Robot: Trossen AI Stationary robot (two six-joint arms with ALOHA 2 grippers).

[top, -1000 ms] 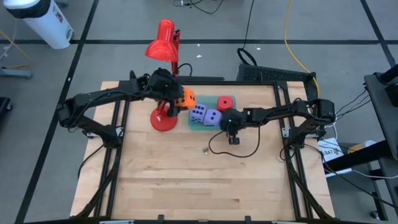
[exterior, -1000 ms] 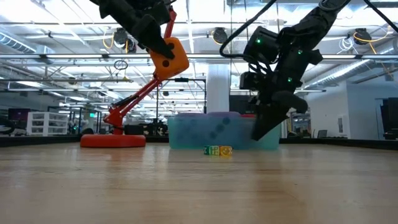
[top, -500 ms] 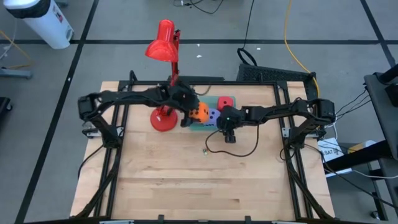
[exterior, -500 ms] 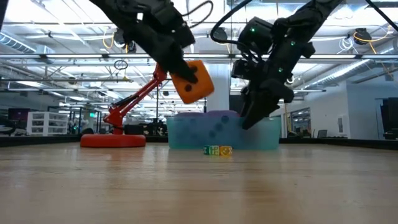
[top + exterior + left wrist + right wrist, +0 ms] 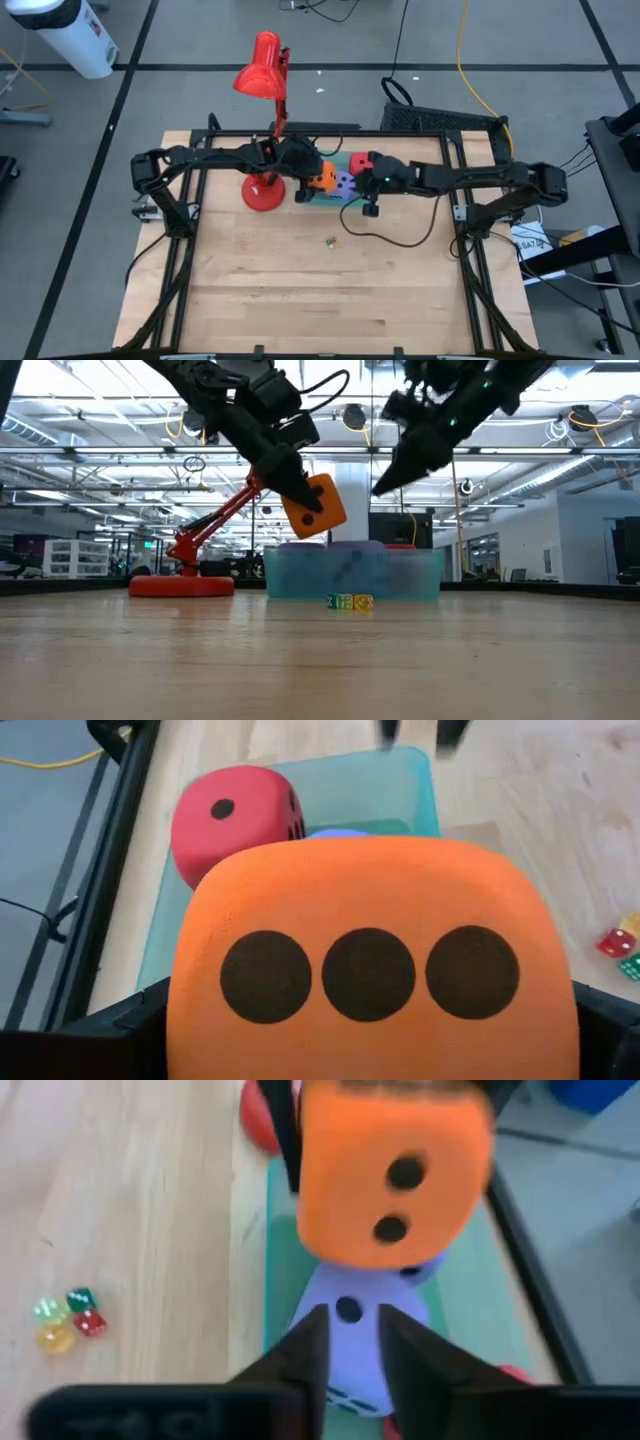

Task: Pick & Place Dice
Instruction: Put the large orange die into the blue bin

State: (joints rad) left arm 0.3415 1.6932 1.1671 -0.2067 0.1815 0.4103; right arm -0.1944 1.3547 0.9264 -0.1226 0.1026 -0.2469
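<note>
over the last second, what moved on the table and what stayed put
The left gripper, its open fingers still around the orange die, carried it from beside the red lamp to above the teal tray and a little lower. The right gripper rose from beside the tray to well above it. The red die and a purple die stayed in the tray; the small dice did not move.

You see orange die: rounded cube, dark pips, three-pip face toward left wrist camera, tilted, held in air above teal tray's left end, between left gripper's open fingers. Red die: one-pip face showing, sits in tray's far corner. Purple-blue die: in tray beneath orange one, mostly hidden. Second purple-blue die not discernible.
</note>
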